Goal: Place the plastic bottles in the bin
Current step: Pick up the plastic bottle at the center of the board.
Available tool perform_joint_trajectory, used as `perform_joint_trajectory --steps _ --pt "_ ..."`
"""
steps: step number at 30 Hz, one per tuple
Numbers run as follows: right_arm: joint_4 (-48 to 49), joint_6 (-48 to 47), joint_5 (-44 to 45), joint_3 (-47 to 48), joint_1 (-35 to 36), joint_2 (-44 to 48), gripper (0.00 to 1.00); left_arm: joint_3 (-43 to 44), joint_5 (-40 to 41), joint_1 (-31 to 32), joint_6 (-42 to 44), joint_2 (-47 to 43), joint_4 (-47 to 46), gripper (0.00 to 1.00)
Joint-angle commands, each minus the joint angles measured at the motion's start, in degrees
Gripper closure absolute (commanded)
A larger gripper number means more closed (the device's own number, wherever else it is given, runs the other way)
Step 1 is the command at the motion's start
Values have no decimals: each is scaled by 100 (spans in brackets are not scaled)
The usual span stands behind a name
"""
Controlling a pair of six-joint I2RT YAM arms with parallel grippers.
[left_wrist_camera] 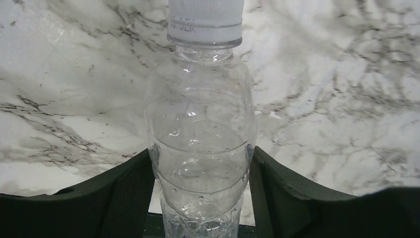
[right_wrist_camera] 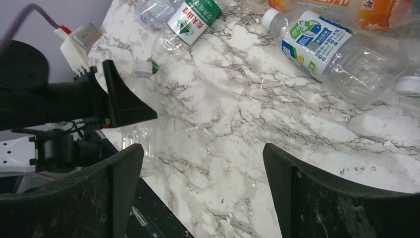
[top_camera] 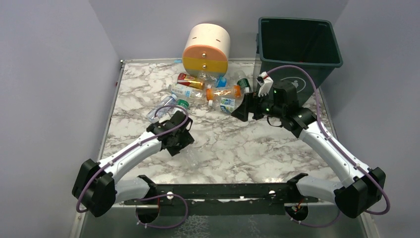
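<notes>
A clear plastic bottle [left_wrist_camera: 200,129] with a white cap [left_wrist_camera: 205,20] lies between the fingers of my left gripper [left_wrist_camera: 201,151], and both pads press its sides just above the marble table. In the top view the left gripper [top_camera: 179,139] is low over the table's left middle. Several more bottles lie in a pile at the back: a red-labelled one [top_camera: 190,80], a green-labelled one [top_camera: 185,91], an orange-labelled one [top_camera: 225,91] and a blue-labelled one [right_wrist_camera: 322,44]. My right gripper [top_camera: 242,109] hovers open beside that pile, its fingers [right_wrist_camera: 124,173] empty. The dark green bin [top_camera: 297,44] stands at the back right.
A cream and orange round drawer unit [top_camera: 206,47] sits at the back, behind the pile. Grey walls close in the table on the left, back and right. The right wrist view shows the left arm's gripper [right_wrist_camera: 121,101] near the table's edge.
</notes>
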State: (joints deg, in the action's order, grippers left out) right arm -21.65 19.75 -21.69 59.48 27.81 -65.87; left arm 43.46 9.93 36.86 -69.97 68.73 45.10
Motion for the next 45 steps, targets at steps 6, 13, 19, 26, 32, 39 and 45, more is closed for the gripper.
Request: perform_joint_trajectory --steps 6,13,19,26,32,39,45 --pt "101 157 -309 -34 71 68 7 942 137 -4 478 -379 -231 42" --pt "571 620 -1300 -232 75 80 6 1307 13 -4 1300 -632 -1101 42" --pt "1143 1019 -2133 -522 75 178 5 1253 -527 -3 1856 -893 -2256 42" --pt "1923 1388 -2815 -874 75 301 2 1432 -1027 -1 2079 -775 -2828 43" --pt "2330 1546 -3220 -1055 75 265 1 1660 -1620 -4 2110 -565 -3307 43" --pt "2965 2012 -3661 -1344 68 207 1 1753 -1912 -4 2109 -516 -3809 43" --pt "3089 2112 -3466 -1452 75 196 1 1637 -2256 -4 1924 -492 -4275 42"
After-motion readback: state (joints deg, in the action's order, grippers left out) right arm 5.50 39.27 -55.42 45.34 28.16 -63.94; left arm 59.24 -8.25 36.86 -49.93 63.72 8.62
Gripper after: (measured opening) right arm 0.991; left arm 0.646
